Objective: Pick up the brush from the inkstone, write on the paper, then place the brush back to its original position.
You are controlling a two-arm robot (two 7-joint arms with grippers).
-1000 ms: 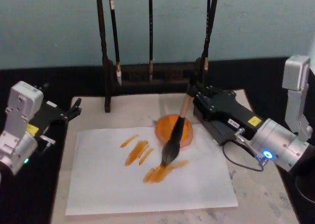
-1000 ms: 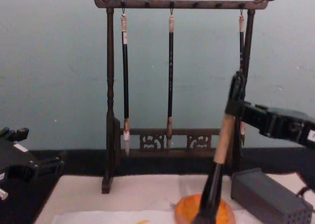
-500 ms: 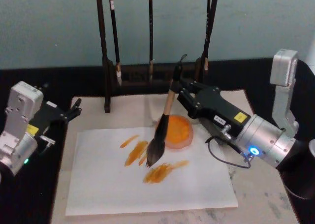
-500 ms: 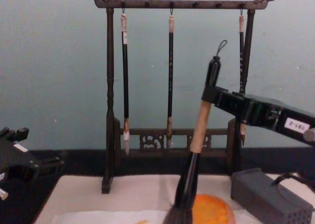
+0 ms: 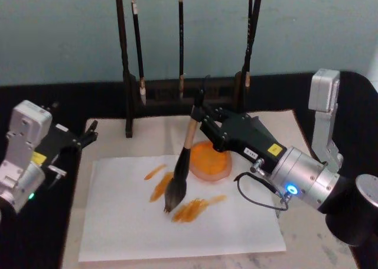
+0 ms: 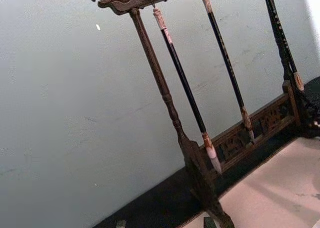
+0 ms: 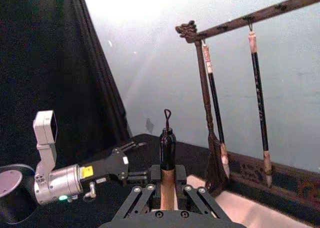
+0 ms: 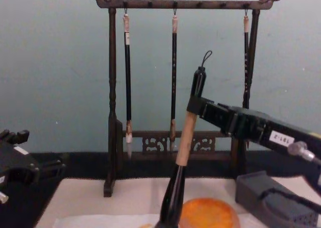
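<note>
My right gripper is shut on the tan handle of the brush, which hangs nearly upright with a slight tilt. Its dark bristles point down onto the paper, between the orange strokes; I cannot tell if they touch. The round orange inkstone lies just right of the brush, at the paper's far edge. In the chest view the brush stands left of the inkstone, with the right gripper on its upper handle. In the right wrist view its black end with the cord loop rises above the fingers. My left gripper is parked open at the table's left.
A dark wooden rack with three thin hanging brushes stands behind the paper. A grey perforated block sits at the right under my right arm. The beige mat borders the paper at right and front.
My right gripper has carried the brush leftward, from the lower-right orange stroke to the gap between the orange strokes on the paper. The left arm has stayed still.
</note>
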